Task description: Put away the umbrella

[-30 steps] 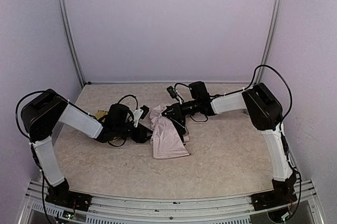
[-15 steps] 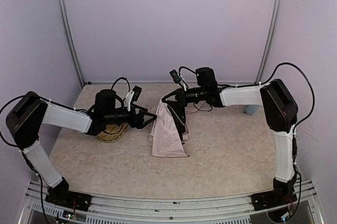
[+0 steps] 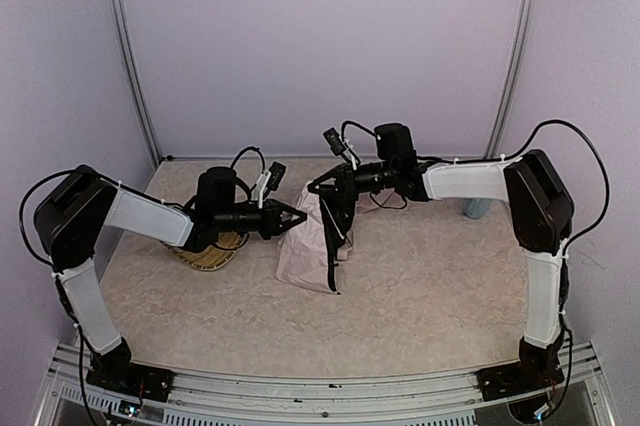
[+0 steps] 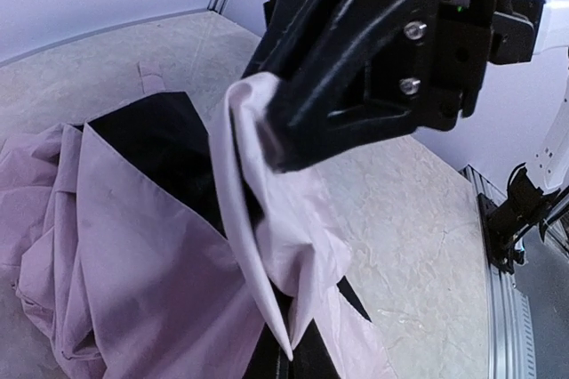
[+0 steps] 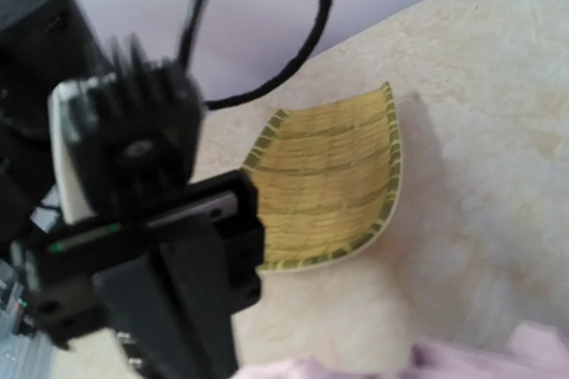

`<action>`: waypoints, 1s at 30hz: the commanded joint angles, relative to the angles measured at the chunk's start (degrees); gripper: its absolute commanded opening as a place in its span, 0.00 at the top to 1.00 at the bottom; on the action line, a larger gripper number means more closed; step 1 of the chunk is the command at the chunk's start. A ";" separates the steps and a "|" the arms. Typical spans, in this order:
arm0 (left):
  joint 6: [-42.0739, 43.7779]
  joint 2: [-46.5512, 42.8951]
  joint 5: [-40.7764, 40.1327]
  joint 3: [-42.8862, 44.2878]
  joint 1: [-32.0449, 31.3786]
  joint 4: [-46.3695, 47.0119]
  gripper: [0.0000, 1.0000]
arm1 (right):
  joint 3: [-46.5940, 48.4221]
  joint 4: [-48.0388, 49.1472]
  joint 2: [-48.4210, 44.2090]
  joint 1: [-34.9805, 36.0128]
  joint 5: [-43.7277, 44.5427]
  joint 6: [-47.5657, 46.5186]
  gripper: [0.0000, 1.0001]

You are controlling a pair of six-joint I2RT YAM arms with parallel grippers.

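The pale pink umbrella (image 3: pixel 303 252) hangs as a loose folded sheet at the table's middle, with black ribs (image 3: pixel 336 246) along its right side and its lower edge on the table. My right gripper (image 3: pixel 323 195) holds the umbrella's top from the right and is shut on the fabric. In the left wrist view the right gripper's fingers (image 4: pixel 302 121) clamp a raised fold of the umbrella (image 4: pixel 133 245). My left gripper (image 3: pixel 296 217) reaches in from the left and is shut on a pinch of fabric at the left edge.
The yellow woven tray (image 3: pixel 205 256) lies under my left forearm, left of the umbrella. In the right wrist view the tray (image 5: pixel 329 183) sits behind the left arm's wrist (image 5: pixel 133 183). A small blue-grey object (image 3: pixel 477 208) stands at the back right.
My left gripper, open half a second ago, has moved right and shut on the umbrella's left edge. The right gripper has kept the top raised, and the fabric has shifted slightly back.
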 commanded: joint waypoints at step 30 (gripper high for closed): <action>-1.25 14.33 -4.51 10.78 2.42 -8.28 1.00 | -16.81 -9.87 -14.72 -4.05 18.51 -27.73 0.44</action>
